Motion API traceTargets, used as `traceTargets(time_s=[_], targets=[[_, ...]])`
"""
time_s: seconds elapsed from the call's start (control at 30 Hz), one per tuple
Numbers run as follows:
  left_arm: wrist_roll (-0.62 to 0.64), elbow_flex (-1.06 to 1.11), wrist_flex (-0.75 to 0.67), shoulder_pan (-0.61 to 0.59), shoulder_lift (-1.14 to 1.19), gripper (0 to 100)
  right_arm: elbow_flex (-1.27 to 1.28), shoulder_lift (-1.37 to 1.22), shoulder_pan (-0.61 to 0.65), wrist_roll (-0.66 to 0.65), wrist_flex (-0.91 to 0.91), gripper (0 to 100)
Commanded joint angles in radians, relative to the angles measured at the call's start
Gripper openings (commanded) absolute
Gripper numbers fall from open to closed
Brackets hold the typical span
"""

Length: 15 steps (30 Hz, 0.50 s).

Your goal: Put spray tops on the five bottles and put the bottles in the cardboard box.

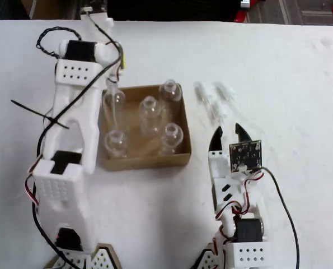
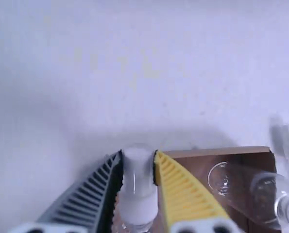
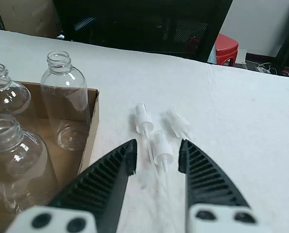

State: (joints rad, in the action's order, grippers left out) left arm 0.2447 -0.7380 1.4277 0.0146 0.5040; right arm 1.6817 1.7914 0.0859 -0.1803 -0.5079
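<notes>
A cardboard box (image 1: 146, 162) holds several clear bottles, most of them with bare necks. My left gripper (image 2: 138, 162) is shut on a white spray top (image 2: 137, 187) at the box's far left corner (image 2: 217, 153), above the bottle (image 1: 115, 101) standing there. In the high view that gripper (image 1: 113, 84) sits at the same corner. Three loose spray tops (image 1: 216, 98) lie on the table right of the box. My right gripper (image 1: 229, 133) is open just in front of them. In the right wrist view three spray tops lie ahead of the open right gripper (image 3: 156, 150).
The left arm (image 1: 71, 129) stretches along the box's left side. White table (image 1: 295, 84) spreads to the right and behind the box. Dark furniture and a red stool (image 3: 226, 48) stand beyond the far edge.
</notes>
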Motion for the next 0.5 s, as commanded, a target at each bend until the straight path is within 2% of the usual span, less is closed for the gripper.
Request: traceTargets(time_s=[0.0,0.47], targets=[[0.002,-0.032,0.046,0.042,-0.084,2,0.008,0.002,-0.010,-0.011,0.025,12.7],[-0.002,-0.029,0.094,0.059,-0.166,2,0.008,0.002,-0.010,-0.011,0.025,12.7]])
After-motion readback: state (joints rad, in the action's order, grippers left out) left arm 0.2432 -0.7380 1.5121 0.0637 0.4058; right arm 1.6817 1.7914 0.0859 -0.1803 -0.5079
